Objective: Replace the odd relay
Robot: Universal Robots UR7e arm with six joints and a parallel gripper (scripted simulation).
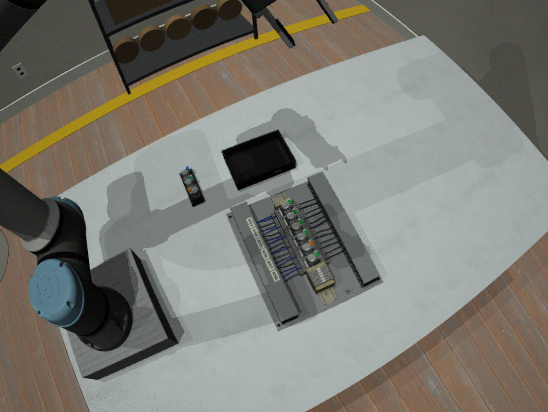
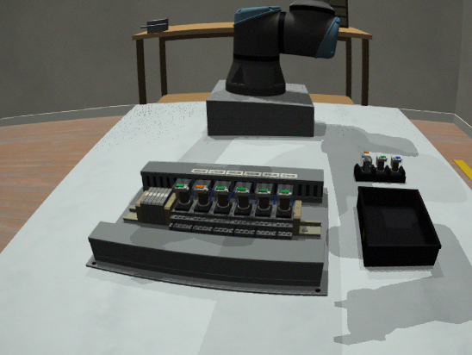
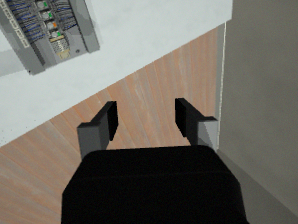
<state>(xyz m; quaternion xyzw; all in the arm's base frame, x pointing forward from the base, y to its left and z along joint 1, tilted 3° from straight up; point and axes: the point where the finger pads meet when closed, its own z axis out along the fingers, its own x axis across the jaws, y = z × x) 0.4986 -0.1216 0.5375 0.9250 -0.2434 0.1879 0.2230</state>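
Note:
The relay with the orange button (image 1: 307,246) (image 2: 202,192) (image 3: 50,26) sits second from the terminal-block end of the row. The other relays there have green buttons, toward the right duct in the top view. The tops look level. The green-button spare (image 1: 189,181) (image 2: 381,162) stands in the middle of the black holder (image 1: 198,201) (image 2: 379,177), between an orange-button spare (image 1: 193,190) (image 2: 366,161) and a blue-button one (image 1: 185,172) (image 2: 396,163). The tray (image 1: 240,184) (image 2: 400,257) is empty. My gripper (image 1: 314,33) (image 3: 146,111) is open and empty, high above and away from the relays.
Raised wiring ducts (image 1: 342,225) (image 2: 207,260) flank the relay row on both sides, with wires between. Terminal blocks (image 1: 320,278) (image 2: 156,200) adjoin one end of the row. The tray stands beside the spare holder and the panel. The wrist view shows floor and wall beyond the table edge.

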